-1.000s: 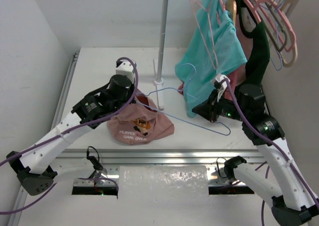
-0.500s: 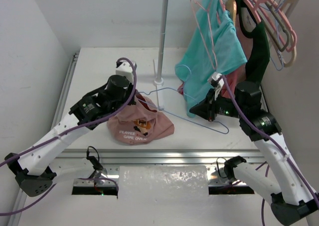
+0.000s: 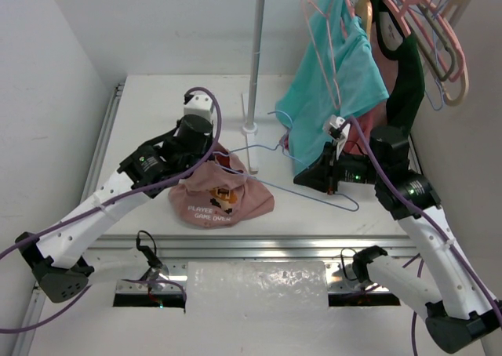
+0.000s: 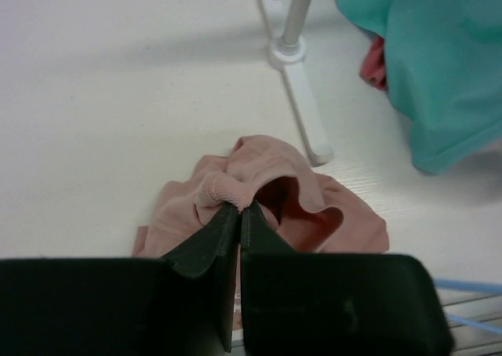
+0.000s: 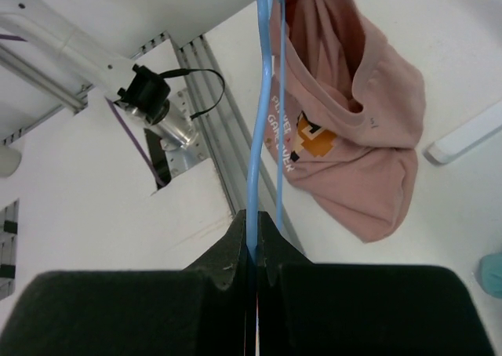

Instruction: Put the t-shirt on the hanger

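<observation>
Left fingers: I am pinching the ribbed collar point(image 4: 227, 190) of the t-shirt point(image 3: 220, 197) with my left gripper point(image 3: 216, 156), jaws closed tight on the fabric and pulling the neck up into a raised fold.
T-shirt: it is lying bunched on the table point(image 3: 157, 97) just in front of my left arm, with the lettering facing the near edge and the neck gaping toward the rack.
Hanger: the hanger point(image 3: 271, 142) is lying slantwise between my two arms. Its left end seems to be reaching the mouth of the neck, though I cannot tell whether it is inside.
Right fingers: my right gripper point(image 3: 300, 179) is clamping fully shut on the blue wire.
Step in hand: I am judging this to be threading one hanger shoulder into the neck. I should be holding the collar high and open while feeding the wire in low, aiming at the gap and not the outer cloth.
Rack pole: the rack pole point(image 3: 255, 58) is standing just behind the shirt, and its foot point(image 4: 306, 121) is lying near the collar, where the wire could catch.
Teal shirt: the teal shirt point(image 3: 337, 89) is hanging just behind my right gripper and could snag the hook.
Far right: the dark green garment point(image 3: 408, 81) and the pink hangers point(image 3: 439, 34) are hanging on the rail, apart from the work.
</observation>
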`<state>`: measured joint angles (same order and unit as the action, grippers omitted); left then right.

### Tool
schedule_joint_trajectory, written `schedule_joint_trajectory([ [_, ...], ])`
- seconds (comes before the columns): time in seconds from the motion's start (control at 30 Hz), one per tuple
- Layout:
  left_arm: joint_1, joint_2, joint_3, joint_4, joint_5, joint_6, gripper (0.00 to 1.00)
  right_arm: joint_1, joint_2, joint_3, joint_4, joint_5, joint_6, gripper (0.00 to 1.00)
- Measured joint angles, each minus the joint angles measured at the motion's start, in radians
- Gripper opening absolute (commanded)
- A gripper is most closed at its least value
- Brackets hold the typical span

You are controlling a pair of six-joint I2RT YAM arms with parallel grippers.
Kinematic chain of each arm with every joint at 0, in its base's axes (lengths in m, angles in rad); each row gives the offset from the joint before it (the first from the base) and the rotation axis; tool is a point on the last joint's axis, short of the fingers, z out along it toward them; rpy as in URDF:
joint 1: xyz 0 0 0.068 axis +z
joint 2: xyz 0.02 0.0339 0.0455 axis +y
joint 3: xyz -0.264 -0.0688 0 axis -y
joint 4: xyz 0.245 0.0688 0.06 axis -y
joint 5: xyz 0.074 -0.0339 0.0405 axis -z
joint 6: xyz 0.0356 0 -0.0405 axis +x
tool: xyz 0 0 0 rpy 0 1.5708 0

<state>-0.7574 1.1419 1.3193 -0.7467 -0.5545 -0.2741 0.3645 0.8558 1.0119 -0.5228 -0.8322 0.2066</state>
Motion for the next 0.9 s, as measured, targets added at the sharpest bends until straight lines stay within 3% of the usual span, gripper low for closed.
schedule_joint_trajectory([
  [0.23, 0.0, 0.008, 0.017, -0.024, -0.048, -0.019, 0.0, 0.011, 0.002, 0.004, -0.014, -0.033, -0.003, 0.0],
  [0.63, 0.0, -0.018, 0.018, 0.023, 0.157, -0.043, 0.0, 0.024, 0.122, -0.008, 0.154, 0.074, 0.092, 0.0],
  [0.9, 0.0, -0.018, 0.018, 0.081, 0.27, -0.094, 0.0, 0.264, 0.302, 0.043, 0.254, 0.317, 0.124, 0.0],
])
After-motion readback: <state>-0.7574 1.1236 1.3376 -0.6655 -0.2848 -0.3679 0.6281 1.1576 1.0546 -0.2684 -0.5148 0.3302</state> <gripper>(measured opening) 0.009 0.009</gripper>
